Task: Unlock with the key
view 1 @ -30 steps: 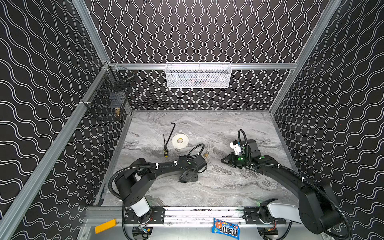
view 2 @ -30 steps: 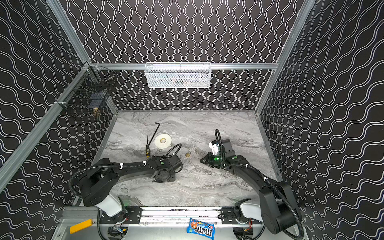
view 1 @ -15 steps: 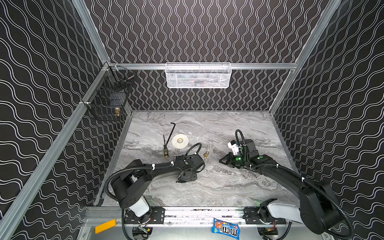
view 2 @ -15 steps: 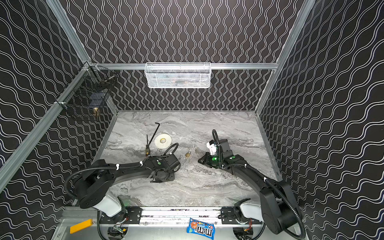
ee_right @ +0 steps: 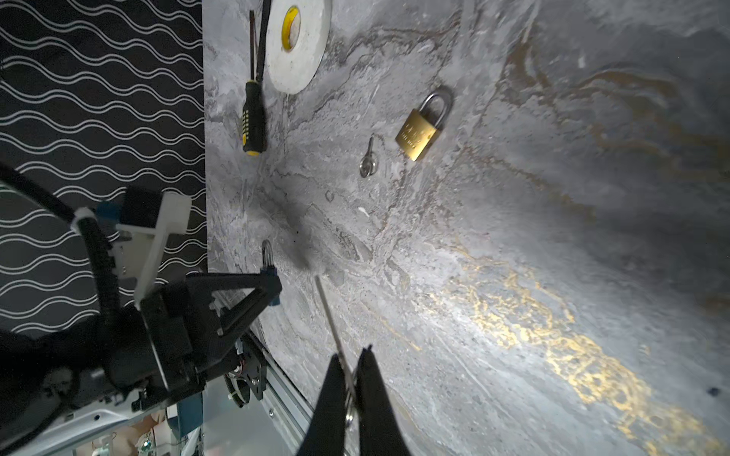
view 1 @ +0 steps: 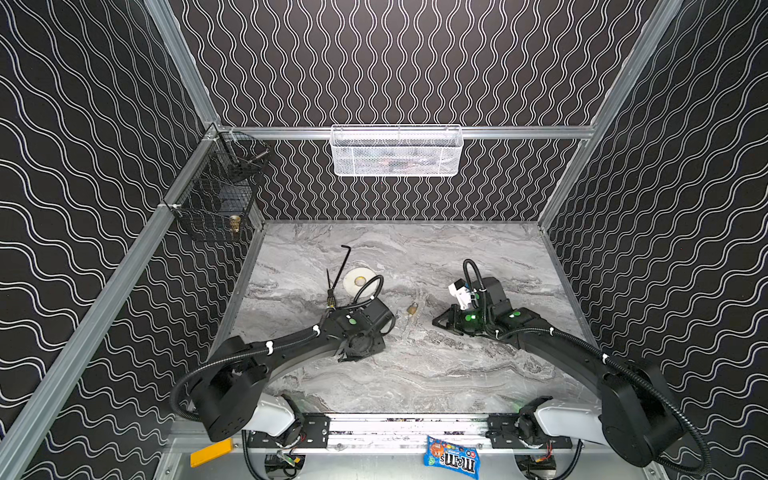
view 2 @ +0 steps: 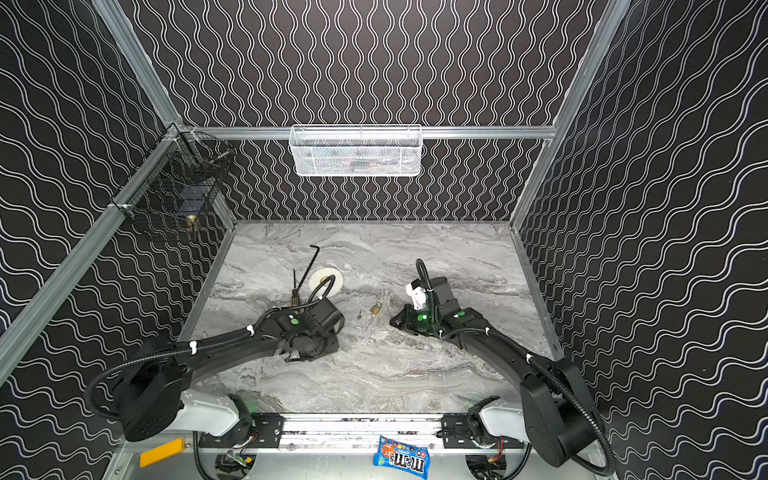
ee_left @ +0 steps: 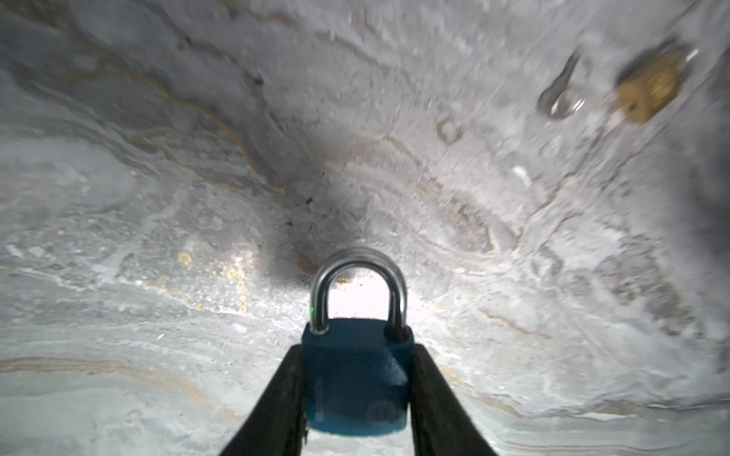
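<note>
While both arms have slid left over the last second, the left arm [view 1: 291, 345] swinging out toward the left wall [view 1: 104, 187], nothing has mated yet. Near edge: candy bag [view 1: 451, 461] on the frame [view 1: 395, 428], off the surface [view 1: 436, 374], irrelevant.

Left end effector [ee_left: 357, 353] is clamped across the body of the blue padlock [ee_left: 355, 379], left of centre. Shackle is seated on both legs and points away from the wrist, low over the surface; can't tell if it touches. Both fingers [ee_left: 276, 395] sit flat on the body sides, grip looks settled.

Right end effector [ee_right: 352, 355], right of centre, is pinched shut on the key [ee_right: 330, 316], blade sticking out ahead, seen edge-on. It has followed leftward, but the gap hasn't closed: blade tip and lock are still well apart. So this reads as re-posing, not insertion.

Keyway: faint round mark on the body's wrist end, can't confirm. If that's it, it faces the left palm, and I'd expect the left wrist must turn that end toward the right arm [view 1: 540, 336] before the key goes in. Risk: thin grip on the key, could twist on contact.

Just beyond, between the arms: second key [ee_right: 369, 158] and brass padlock [ee_right: 418, 130] lie loose, unmoved. Farther left: screwdriver [ee_right: 253, 122], tape roll [ee_right: 300, 47], hex key [view 1: 343, 262]. Far wall [view 1: 395, 62]: white mesh basket [view 1: 397, 151]; black wire basket [view 1: 216, 203] on the left wall.
</note>
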Motion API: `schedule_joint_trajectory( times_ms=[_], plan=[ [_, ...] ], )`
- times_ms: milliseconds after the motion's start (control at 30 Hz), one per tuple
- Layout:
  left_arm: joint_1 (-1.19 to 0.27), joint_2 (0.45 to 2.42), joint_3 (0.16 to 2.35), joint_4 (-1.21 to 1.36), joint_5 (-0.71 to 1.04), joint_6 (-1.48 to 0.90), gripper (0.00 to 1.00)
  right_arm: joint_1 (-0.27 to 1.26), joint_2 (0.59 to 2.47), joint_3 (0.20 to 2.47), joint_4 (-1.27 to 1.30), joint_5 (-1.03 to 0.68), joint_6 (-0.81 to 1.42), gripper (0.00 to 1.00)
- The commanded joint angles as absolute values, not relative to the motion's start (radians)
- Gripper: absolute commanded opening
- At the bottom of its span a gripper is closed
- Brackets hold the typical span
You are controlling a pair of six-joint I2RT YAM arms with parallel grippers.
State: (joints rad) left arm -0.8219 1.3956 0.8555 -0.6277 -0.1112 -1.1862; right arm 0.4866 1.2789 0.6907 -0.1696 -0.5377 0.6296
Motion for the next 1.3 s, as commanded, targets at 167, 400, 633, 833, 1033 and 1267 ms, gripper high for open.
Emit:
schedule_joint_trajectory(
  times_ms=[167, 400, 633, 833, 1033, 1267],
  plan=[
    [-0.746, 1.337, 0.917, -0.632, -0.139, -1.266, 0.22, 0.596, 1.287, 0.700, -0.100, -0.485, 0.739, 0.00],
    [-0.703, 1.347, 0.961, -0.588, -0.107, -1.324, 0.20, 0.707, 1.314, 0.723, -0.049, -0.405, 0.827, 0.00],
    [-0.697, 1.360, 1.001, -0.558, -0.114, -1.356, 0.18, 0.801, 1.385, 0.776, 0.001, -0.346, 0.861, 0.00],
    [-0.696, 1.351, 1.009, -0.562, -0.124, -1.365, 0.17, 0.858, 1.441, 0.833, 0.033, -0.313, 0.853, 0.00],
    [-0.697, 1.335, 1.002, -0.565, -0.130, -1.384, 0.17, 0.902, 1.495, 0.879, 0.049, -0.291, 0.839, 0.00],
    [-0.697, 1.333, 1.007, -0.568, -0.129, -1.386, 0.16, 0.928, 1.526, 0.893, 0.070, -0.284, 0.835, 0.00]
  ],
)
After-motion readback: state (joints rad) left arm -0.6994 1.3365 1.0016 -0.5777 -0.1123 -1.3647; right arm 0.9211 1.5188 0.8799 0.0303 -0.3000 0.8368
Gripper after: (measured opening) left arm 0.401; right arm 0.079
